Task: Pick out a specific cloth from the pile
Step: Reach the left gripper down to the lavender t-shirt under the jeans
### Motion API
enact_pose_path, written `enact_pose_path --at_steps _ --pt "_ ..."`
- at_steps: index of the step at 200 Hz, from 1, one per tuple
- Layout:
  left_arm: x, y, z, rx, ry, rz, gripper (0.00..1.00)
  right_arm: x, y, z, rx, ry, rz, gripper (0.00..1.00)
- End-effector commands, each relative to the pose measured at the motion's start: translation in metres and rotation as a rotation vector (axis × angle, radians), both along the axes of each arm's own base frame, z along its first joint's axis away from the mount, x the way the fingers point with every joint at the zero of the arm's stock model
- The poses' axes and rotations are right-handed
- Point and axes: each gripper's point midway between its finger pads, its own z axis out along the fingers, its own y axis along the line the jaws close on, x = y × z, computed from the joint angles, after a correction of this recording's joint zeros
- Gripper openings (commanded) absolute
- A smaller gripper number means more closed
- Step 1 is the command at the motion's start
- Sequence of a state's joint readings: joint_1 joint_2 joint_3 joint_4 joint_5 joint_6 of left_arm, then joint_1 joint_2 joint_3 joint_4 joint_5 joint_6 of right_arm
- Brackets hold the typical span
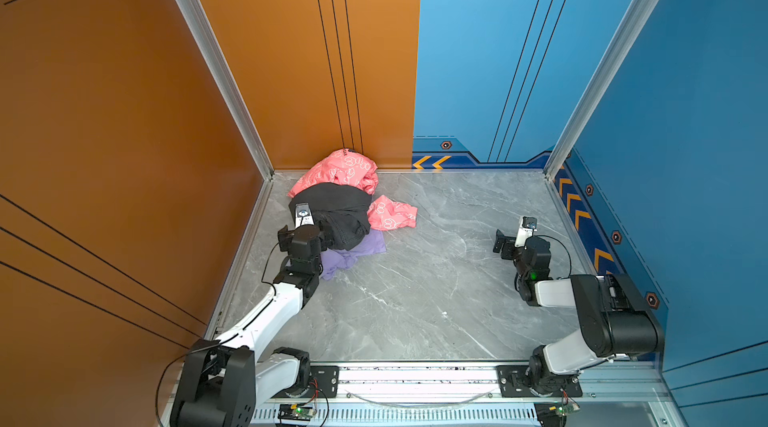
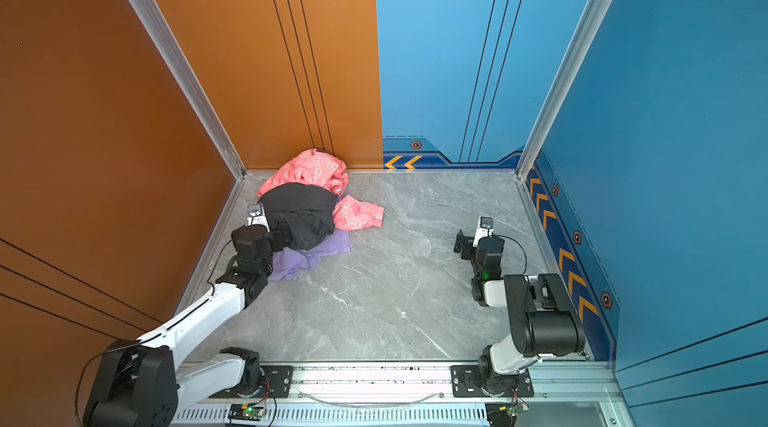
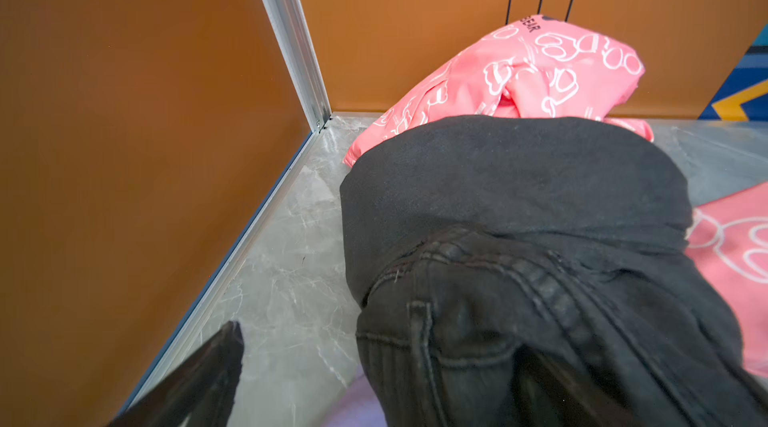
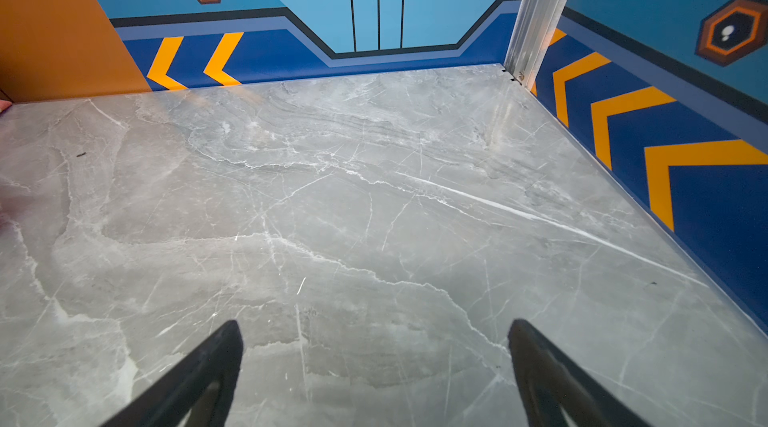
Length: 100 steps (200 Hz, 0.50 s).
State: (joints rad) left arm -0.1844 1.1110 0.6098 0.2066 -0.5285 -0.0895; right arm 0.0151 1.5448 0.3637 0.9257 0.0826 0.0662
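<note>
Pile point(image 1: 337, 201): back left corner of the table point(image 4: 374, 196).
Pink garment point(image 3: 519, 72): white outline print; "BEAR" readable at its top edge, earlier letters hidden.
Purple cloth point(image 1: 359, 252): bottom layer, mostly under black jeans point(image 3: 540, 321), just beside the left gripper point(image 1: 306, 234).
Left gripper: jaws spread, empty, one finger blurred against the jeans.
Right gripper point(image 4: 374, 325): spread, empty, well apart.

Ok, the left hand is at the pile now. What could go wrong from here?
1. The left hand is open against the denim, not the lavender cloth. Closing here would likely grab the wrong garment.
2. The cloth lies partly under the denim and the black garment. Pulling it may drag the pile along.
3. The right hand hangs open far off over bare table, so nothing would hold the pile down.
</note>
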Motion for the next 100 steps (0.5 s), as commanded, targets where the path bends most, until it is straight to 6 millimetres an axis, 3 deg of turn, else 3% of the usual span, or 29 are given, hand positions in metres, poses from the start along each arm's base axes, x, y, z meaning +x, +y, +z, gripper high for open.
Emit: enact_pose_path --at_steps 1,26,60,100 --pt "-0.027 0.009 -0.008 -0.078 0.176 0.075 0.98 0.001 0.0 -0.001 -0.01 0.009 -0.007 1.0" --pt "-0.043 0.011 -0.009 -0.142 0.249 0.092 0.98 0.001 0.0 -0.001 -0.011 0.009 -0.008 1.0" --pt "-0.06 0.006 -0.007 -0.32 0.201 0.094 0.98 0.001 0.0 0.0 -0.011 0.008 -0.008 1.0" --pt "-0.082 0.01 -0.036 -0.511 0.225 0.18 0.98 0.001 0.0 -0.001 -0.011 0.009 -0.008 1.0"
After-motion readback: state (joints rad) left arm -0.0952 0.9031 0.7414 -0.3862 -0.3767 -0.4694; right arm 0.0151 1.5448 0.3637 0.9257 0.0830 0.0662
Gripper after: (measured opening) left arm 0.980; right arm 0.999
